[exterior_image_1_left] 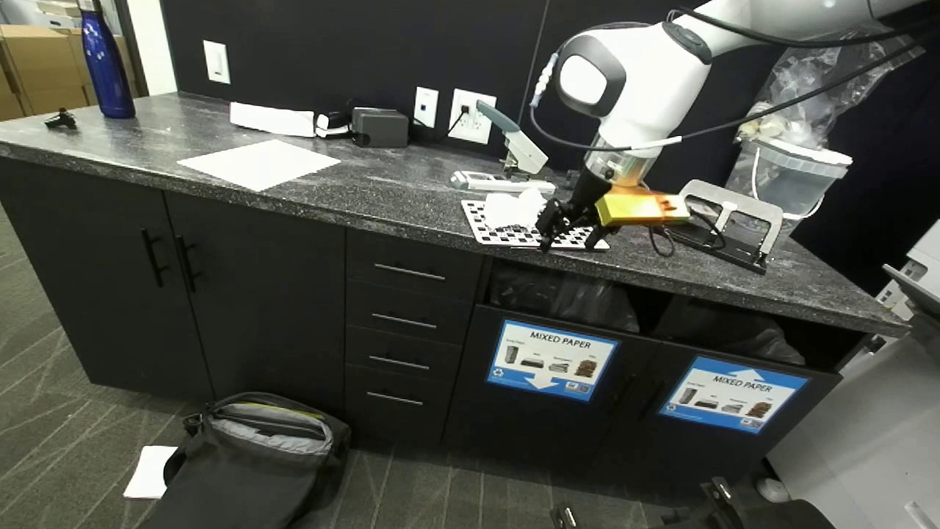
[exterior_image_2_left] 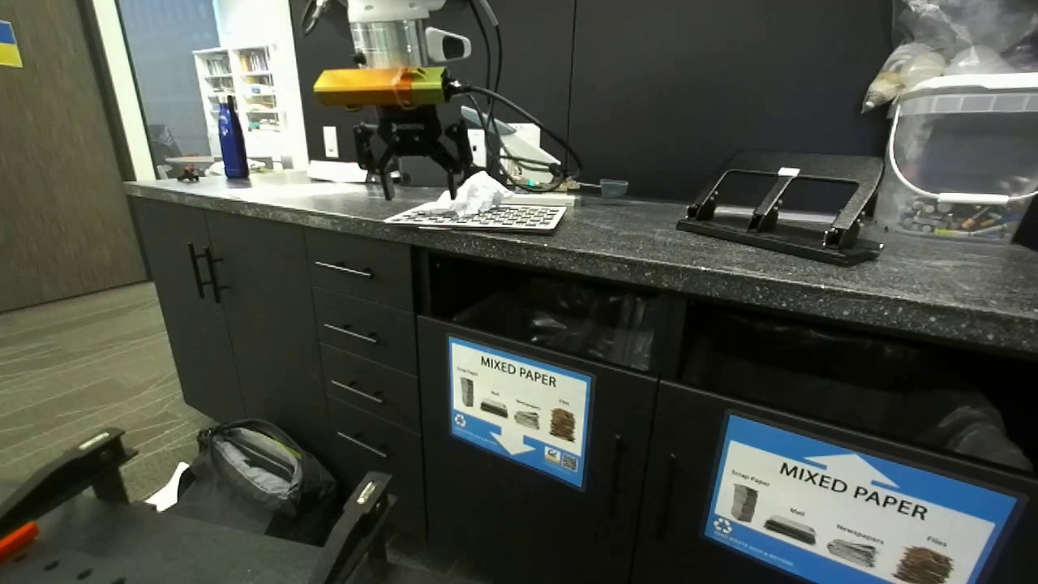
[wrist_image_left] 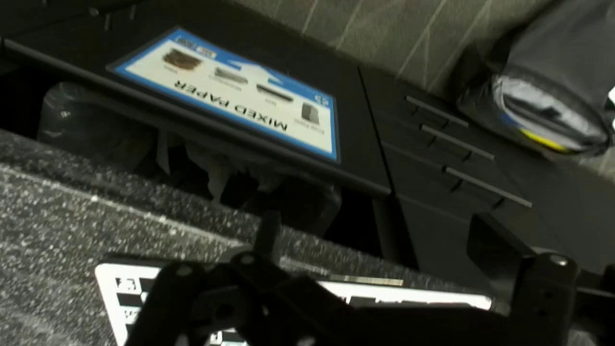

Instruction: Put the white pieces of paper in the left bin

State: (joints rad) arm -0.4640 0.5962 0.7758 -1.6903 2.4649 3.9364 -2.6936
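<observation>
Wide-spread claw [exterior_image_2_left: 421, 195] just beside crumpled white paper [exterior_image_1_left: 505, 213]

Nearest in an exterior view, a dark backpack [exterior_image_1_left: 246, 470] lies gaping at the lower left of the frame, a white rectangle [exterior_image_1_left: 149, 472] on the floor [exterior_image_1_left: 411, 485] just beside it; behind, at lower centre, stand four drawers [exterior_image_1_left: 407, 342]; to their right comes the left bin [exterior_image_1_left: 540, 411], its label [exterior_image_1_left: 550, 361] bearing a downward arrow, and at lower right the right-hand bin [exterior_image_1_left: 683, 441], its own arrow pointing up; in the wrist view, pale ragged shapes [wrist_image_left: 214, 168] show in the left bin's opening, too dim to tell whether paper or liner.

Above runs the speckled bench [exterior_image_1_left: 400, 184]; near its front edge, right of centre in the frame, lies a checkered board [exterior_image_2_left: 527, 216], and on it rests the crumpled white paper, in a heap whose pieces I cannot count; the claw hangs over the board at the end of the robot arm [exterior_image_1_left: 653, 95], its jaws well apart; it shows right next to the paper in both exterior views, though whether the two touch cannot be told.

Farther back, a stapler [exterior_image_1_left: 523, 153] with a raised handle stands behind the board; a dark stand [exterior_image_2_left: 778, 242] sits at the right of the frame, a translucent bucket [exterior_image_2_left: 965, 154] beyond it; toward the upper left come a flat white sheet [exterior_image_1_left: 261, 164], a grey box [exterior_image_1_left: 380, 128] by the wall [exterior_image_1_left: 316, 44] and, at the far end, a blue bottle [exterior_image_1_left: 109, 70].
</observation>
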